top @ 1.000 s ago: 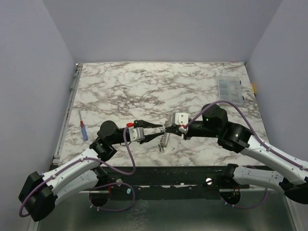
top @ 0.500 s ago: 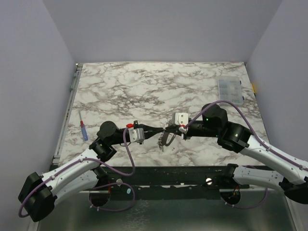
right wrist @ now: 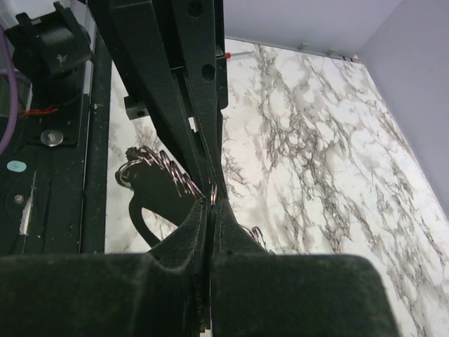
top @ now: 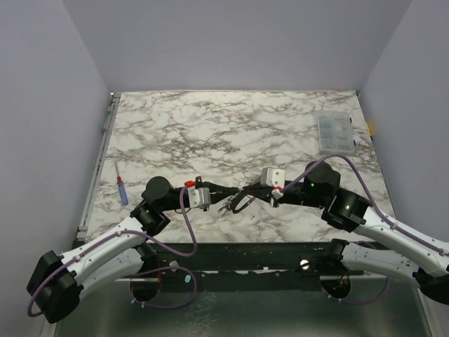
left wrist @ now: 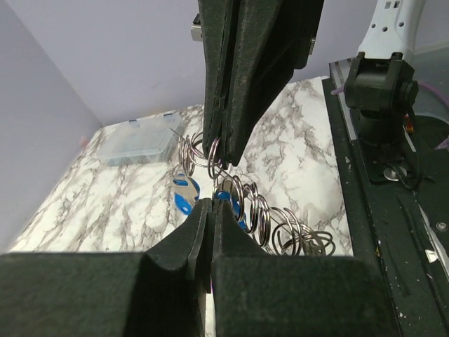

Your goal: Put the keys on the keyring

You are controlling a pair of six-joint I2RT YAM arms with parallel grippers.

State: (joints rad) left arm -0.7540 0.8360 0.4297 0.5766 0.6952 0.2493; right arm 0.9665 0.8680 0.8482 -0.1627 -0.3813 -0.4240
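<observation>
Marble table (top: 210,126); keyring (top: 238,203) long axis slantwise, near-left to far-right, left hand (top: 228,193) and right hand (top: 249,191) both tight on it.

Grey-veined white marble tabletop (top: 210,119) between plain pale lilac walls (top: 231,42), under even light.

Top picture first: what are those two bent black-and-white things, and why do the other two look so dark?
They are two robot arms, left arm and right arm, bolted at the near edge of a marble-patterned table and filmed from above. The other pictures come from a camera on each wrist, so each arm's own pinching tool fills the bottom: the left tool, the right tool. Both are pinched shut on one bunch of thin silvery metal keyrings, with small blue-headed keys among the rings. Lying apart on the table: a thin screwdriver with a red-and-blue handle and a clear plastic compartment box.
</observation>
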